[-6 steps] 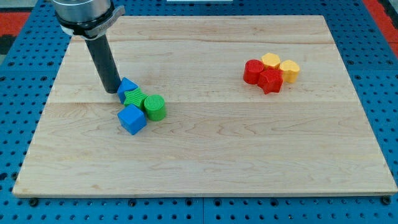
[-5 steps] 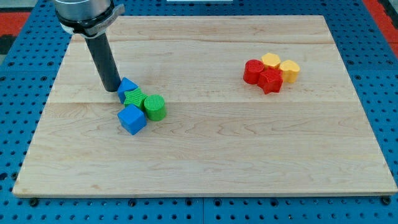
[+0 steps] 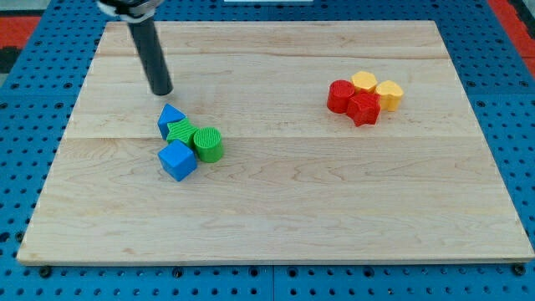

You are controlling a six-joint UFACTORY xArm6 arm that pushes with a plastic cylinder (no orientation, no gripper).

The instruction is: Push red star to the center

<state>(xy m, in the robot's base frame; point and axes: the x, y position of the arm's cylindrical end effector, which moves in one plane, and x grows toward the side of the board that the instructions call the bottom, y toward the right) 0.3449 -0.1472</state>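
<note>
The red star lies at the view's right, touching a red round block on its left, a yellow block above it and a second yellow block on its right. My tip is far to the left of that cluster, apart from all blocks. It stands just behind a small blue block in the left cluster.
The left cluster holds the small blue block, a green star-like block, a green cylinder and a blue cube. The wooden board lies on a blue pegboard.
My tip has moved toward the view's top and slightly right, away from the small blue block it stood beside. No block has moved.
</note>
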